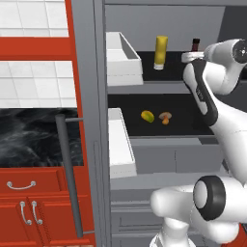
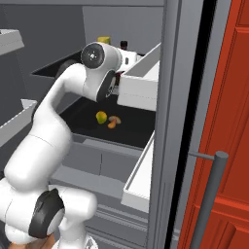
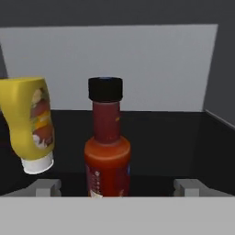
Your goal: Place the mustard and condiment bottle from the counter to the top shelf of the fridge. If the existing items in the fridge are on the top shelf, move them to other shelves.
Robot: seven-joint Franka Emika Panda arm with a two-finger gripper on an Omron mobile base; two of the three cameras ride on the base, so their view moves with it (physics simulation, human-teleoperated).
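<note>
The condiment bottle [image 3: 106,147], dark red with a black cap, stands upright on the top shelf of the fridge [image 1: 91,96]. My gripper [image 3: 117,187] is open around its base, with a gap between the bottle and each of the fingertips [image 3: 46,186]. The mustard [image 3: 30,121] stands cap-down just left of it on the same shelf. From the left base view the mustard [image 1: 160,50] and the condiment bottle [image 1: 195,44] sit away from the shelf's back, with my hand in front of the red one. The existing items, a yellow-green fruit [image 1: 147,116] and a small mushroom [image 1: 165,117], lie one shelf below.
White door bins [image 1: 123,58] hang on the open fridge door at the left, with its long grey bar handle [image 1: 67,173]. Beyond the door lies the black marble counter [image 1: 29,137] over red cabinets. In the right base view a white bin [image 2: 141,82] juts in close to my wrist.
</note>
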